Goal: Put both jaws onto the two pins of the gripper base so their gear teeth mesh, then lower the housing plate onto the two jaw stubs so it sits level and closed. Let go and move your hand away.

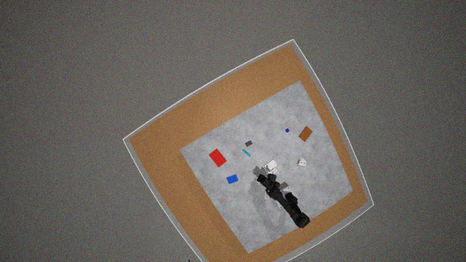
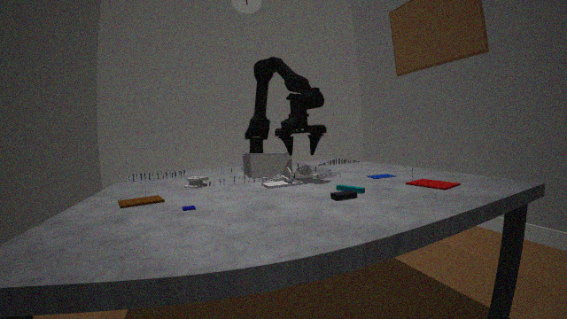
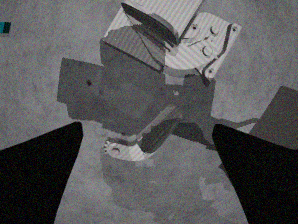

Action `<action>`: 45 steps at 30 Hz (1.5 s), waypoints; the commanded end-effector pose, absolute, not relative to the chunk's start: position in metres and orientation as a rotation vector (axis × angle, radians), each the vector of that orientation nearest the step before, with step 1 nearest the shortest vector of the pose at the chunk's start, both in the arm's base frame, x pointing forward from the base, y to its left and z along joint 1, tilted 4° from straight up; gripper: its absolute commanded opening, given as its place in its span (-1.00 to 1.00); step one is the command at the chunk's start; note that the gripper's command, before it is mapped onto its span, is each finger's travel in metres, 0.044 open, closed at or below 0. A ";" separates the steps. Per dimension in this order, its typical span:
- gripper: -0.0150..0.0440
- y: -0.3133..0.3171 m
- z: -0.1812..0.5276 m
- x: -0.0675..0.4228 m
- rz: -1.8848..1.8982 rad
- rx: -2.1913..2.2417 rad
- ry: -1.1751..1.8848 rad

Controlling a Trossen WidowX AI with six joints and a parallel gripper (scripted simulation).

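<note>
Tool (image 1: 266,178) (image 2: 301,154) (image 3: 149,129): 2 fingers wide apart, empty, above the table (image 1: 233,136) (image 2: 248,235) (image 3: 30,100).
Toothed jaw (image 3: 131,151): low centre of wrist frame, between the fingers, long axis slanting to upper right.
Pinned base (image 1: 273,171) (image 3: 192,59): upper right, beyond the jaw.

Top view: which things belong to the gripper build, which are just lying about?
Job:
- white plate
- studded white piece
- curved toothed piece
- probably outlying white piece

Lying about:
- red slab
- blue slab
- brown slab
- teal bar
- black block
- tiny blue block
</note>
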State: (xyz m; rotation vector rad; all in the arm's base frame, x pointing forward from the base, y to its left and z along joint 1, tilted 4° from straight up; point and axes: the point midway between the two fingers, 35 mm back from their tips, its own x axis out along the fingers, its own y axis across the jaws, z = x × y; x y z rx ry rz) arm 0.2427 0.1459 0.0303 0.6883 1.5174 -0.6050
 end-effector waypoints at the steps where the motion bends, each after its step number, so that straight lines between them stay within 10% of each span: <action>1: 1.00 0.151 0.030 0.232 -0.724 0.789 1.497; 45: 1.00 0.176 -0.001 0.198 -1.201 1.228 1.289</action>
